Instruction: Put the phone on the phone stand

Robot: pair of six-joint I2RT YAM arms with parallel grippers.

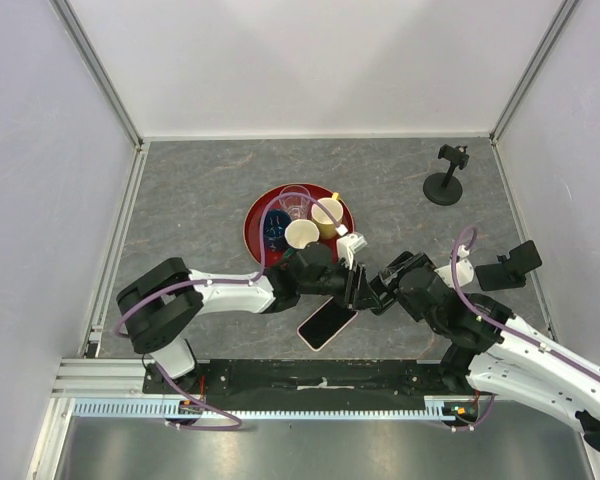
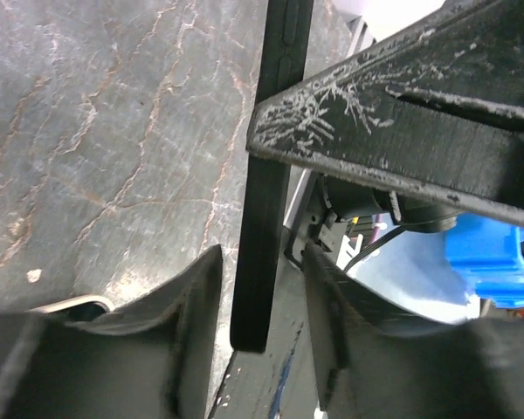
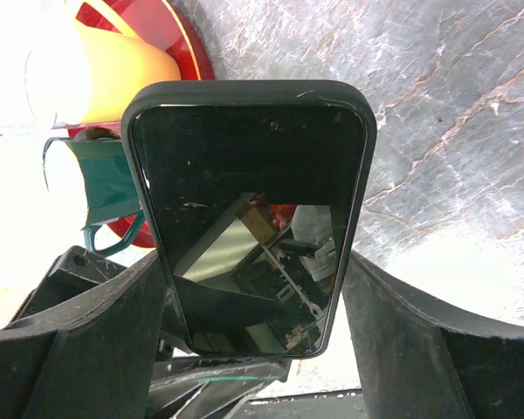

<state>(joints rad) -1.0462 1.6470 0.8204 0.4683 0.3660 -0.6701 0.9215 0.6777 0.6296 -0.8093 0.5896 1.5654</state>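
A black phone (image 3: 249, 175) stands upright in the air between my two grippers, which meet at the table's middle front. My right gripper (image 3: 253, 262) is shut on the phone across its width, a finger against each long edge, screen facing the camera. My left gripper (image 2: 262, 256) is open around the phone's thin edge (image 2: 266, 175), with a gap on each side. In the top view the left gripper (image 1: 355, 283) and right gripper (image 1: 378, 288) hide most of the phone. The black phone stand (image 1: 445, 180) with a round base stands at the far right, apart from both.
A red tray (image 1: 255, 225) with several cups sits just behind the grippers. A pink-cased phone (image 1: 327, 322) lies flat on the table below the left gripper. A black object (image 1: 515, 265) lies at the right edge.
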